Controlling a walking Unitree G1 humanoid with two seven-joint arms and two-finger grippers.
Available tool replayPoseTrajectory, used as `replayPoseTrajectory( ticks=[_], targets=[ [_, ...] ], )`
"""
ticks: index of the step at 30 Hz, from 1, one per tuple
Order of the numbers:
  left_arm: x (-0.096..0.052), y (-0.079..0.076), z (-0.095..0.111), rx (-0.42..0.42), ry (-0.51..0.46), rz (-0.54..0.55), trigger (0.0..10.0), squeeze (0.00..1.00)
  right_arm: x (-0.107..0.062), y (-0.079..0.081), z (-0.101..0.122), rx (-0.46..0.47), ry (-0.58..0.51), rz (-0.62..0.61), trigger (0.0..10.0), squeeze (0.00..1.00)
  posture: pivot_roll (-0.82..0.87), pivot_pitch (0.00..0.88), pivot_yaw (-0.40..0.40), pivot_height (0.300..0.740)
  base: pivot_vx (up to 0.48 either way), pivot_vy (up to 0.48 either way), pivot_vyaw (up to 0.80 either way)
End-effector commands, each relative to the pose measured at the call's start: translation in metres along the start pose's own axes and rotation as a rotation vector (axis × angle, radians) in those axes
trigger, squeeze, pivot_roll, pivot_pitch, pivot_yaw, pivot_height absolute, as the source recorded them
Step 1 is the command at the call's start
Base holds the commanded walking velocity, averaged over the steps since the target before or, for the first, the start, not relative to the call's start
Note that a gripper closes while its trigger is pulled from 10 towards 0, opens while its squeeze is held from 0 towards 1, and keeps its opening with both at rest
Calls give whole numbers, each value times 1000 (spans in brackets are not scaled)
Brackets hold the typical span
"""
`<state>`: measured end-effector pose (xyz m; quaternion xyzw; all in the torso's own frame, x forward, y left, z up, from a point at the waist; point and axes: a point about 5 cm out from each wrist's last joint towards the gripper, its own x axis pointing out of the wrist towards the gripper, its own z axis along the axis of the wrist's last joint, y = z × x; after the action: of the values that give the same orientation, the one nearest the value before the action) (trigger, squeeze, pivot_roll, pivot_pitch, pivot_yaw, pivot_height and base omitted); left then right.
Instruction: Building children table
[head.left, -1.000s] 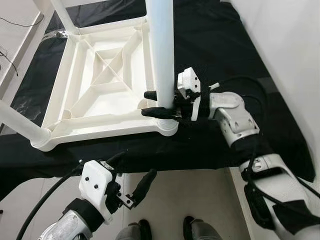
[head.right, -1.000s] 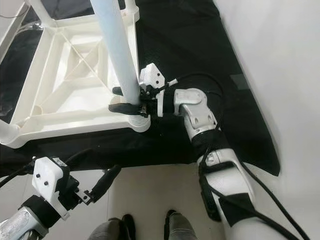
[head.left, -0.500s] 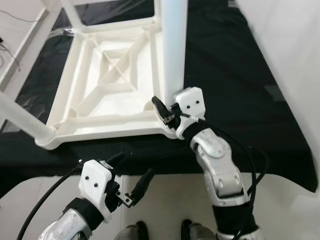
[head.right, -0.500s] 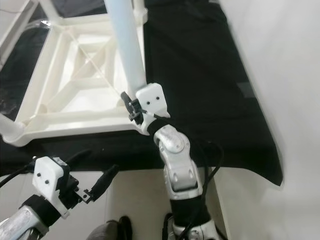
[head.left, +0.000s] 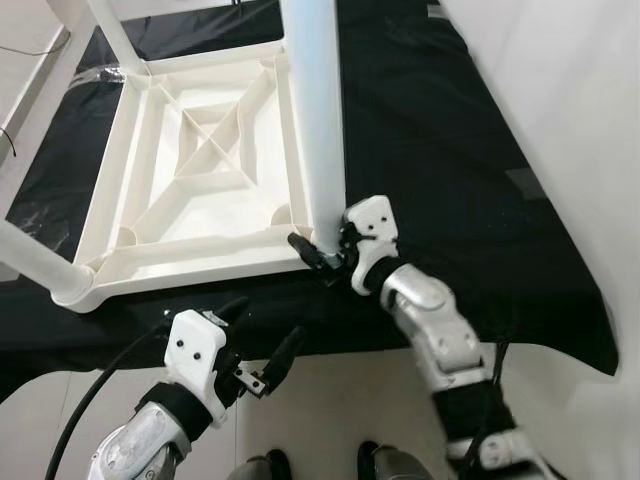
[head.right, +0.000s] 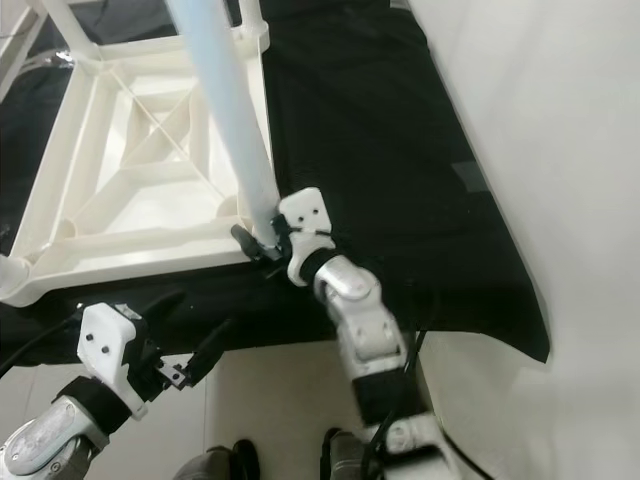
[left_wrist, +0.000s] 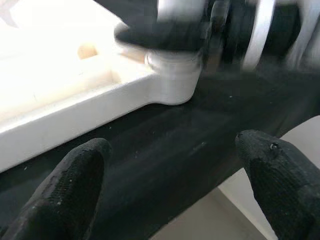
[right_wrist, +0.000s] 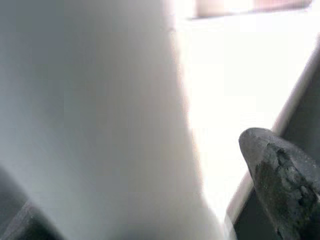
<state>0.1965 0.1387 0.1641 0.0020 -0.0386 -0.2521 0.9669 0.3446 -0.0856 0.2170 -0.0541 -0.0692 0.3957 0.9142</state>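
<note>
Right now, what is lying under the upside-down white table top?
A black cloth lies under the white table top, spreading past its edges. What is beneath the cloth cannot be seen; it is covered.

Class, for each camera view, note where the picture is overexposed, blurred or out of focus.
Left wrist view: the white plastic tabletop is blown out, the right gripper blurred. Right wrist view: the white tube leg is a soft, unfocused mass beside one black fingertip. Eye views: sharp except for the blurred, moving right arm, and evenly lit, with the black cloth dark.
</note>
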Motion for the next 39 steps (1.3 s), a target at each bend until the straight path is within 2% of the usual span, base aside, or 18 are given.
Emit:
replayPoseTrajectory(
  ticks=[1,5,9,10,13,14,16,17,18,23,25,32,33,35,36,37,38,39],
  targets=[
    [-2,1,-6,1,21,9,10000,0,2,3,12,-12,-68,78,10000,1000,15,181,46,740,0,0,0],
    [2,3,-9,12,12,14,10000,0,2,-7,21,-145,-10,303,10000,965,24,163,40,740,0,0,0],
    [3,3,-10,15,9,14,10000,0,4,-11,23,-159,-10,344,10000,965,25,163,39,740,0,0,0],
    [4,3,-11,16,8,13,10000,0,8,-13,22,-174,4,357,10000,0,28,158,37,740,0,0,0],
    [6,3,-12,31,9,10,10000,0,15,-15,20,-171,38,433,10000,0,29,152,34,740,0,0,0],
    [7,2,-13,47,12,9,10000,0,19,-16,19,-159,50,460,8000,0,29,149,31,740,0,0,0],
    [7,2,-13,47,12,9,10000,0,19,-16,19,-159,50,460,8000,0,29,149,31,740,0,0,0],
    [7,2,-13,71,17,11,10000,0,21,-17,17,-138,57,480,2039,0,32,144,27,740,0,0,0],
    [8,1,-14,101,23,17,10000,0,22,-19,14,-115,69,486,0,0,34,137,23,740,0,0,0],
    [9,0,-15,149,29,31,10000,0,23,-21,10,-93,84,496,0,0,33,134,22,740,0,0,0],
    [9,-1,-15,280,35,73,10000,0,18,-28,1,-69,103,449,0,0,28,125,21,740,0,0,0],
    [5,-6,-17,440,55,112,10000,0,7,-39,-12,-38,129,341,0,0,23,124,19,740,0,0,0],
    [3,-9,-19,497,72,118,10000,0,0,-38,-23,-6,150,258,0,0,19,121,14,740,0,0,0],
    [1,-13,-23,598,95,129,10000,0,-14,-27,-53,8,247,-157,0,0,15,120,13,740,0,0,0],
    [1,-13,-23,598,95,129,10000,0,-14,-27,-53,8,247,-157,0,0,15,120,13,740,0,0,0],
    [1,-14,-24,620,99,129,10000,0,-20,-25,-59,1,270,-270,0,0,15,120,13,740,0,0,0],
    [4,-16,-29,640,123,108,10000,0,-30,5,-72,32,310,-314,0,0,-3,131,32,740,0,0,0],
    [4,-16,-29,640,123,108,10000,0,-30,5,-72,32,310,-314,0,0,-3,131,32,740,0,0,0]
  ],
)
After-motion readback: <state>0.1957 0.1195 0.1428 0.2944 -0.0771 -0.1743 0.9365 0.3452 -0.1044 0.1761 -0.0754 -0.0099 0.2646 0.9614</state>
